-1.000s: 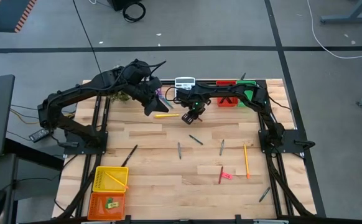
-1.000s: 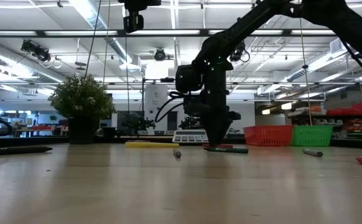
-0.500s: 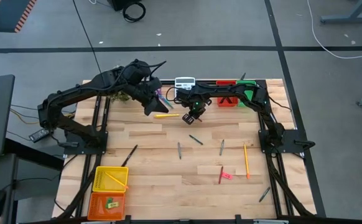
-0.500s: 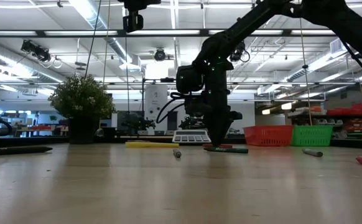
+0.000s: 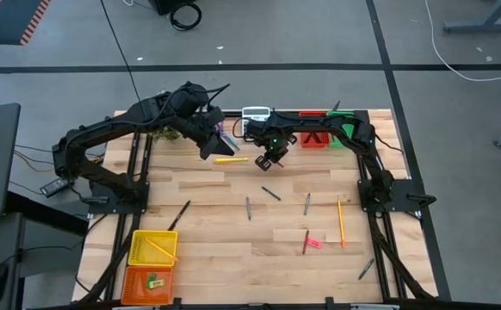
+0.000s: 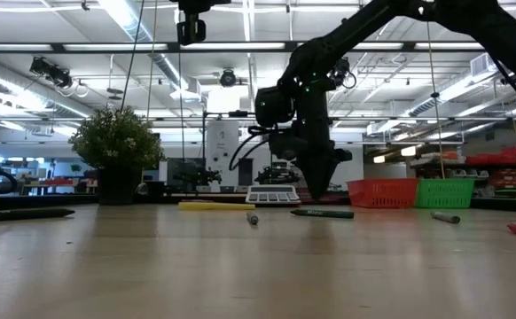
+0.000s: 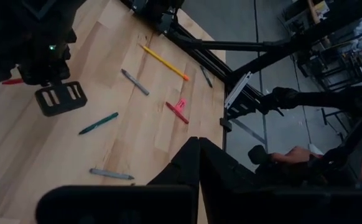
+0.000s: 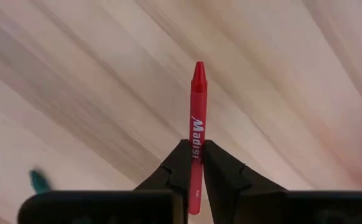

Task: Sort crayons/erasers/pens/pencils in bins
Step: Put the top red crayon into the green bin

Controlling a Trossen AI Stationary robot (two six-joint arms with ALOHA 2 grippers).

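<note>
Crayon (image 8: 196, 118), red, is clamped between the fingers of the right hand (image 8: 192, 163), which has closed on it and lifted clear of the worktop (image 5: 233, 250) within the last second; a second ago that hand stood down at the surface. Judgement: the pick is made and the carry to a bin comes next, probably the red bin (image 5: 312, 139) just beside it at the far edge, with the green bin (image 5: 343, 134) touching that one. Left hand (image 5: 207, 148) is fully shut with nothing in it, hovering by the yellow pen (image 5: 231, 159). Only the right wrist view shows the crayon gripped near its blunt end; from above the hand hides it, and the low view shows the hand (image 6: 322, 188) raised over a dark green stick (image 6: 322, 213) lying on the wood. High view alone shows the yellow bin (image 5: 151, 247) and orange bin (image 5: 149, 282) at the near left corner, side by side.
</note>
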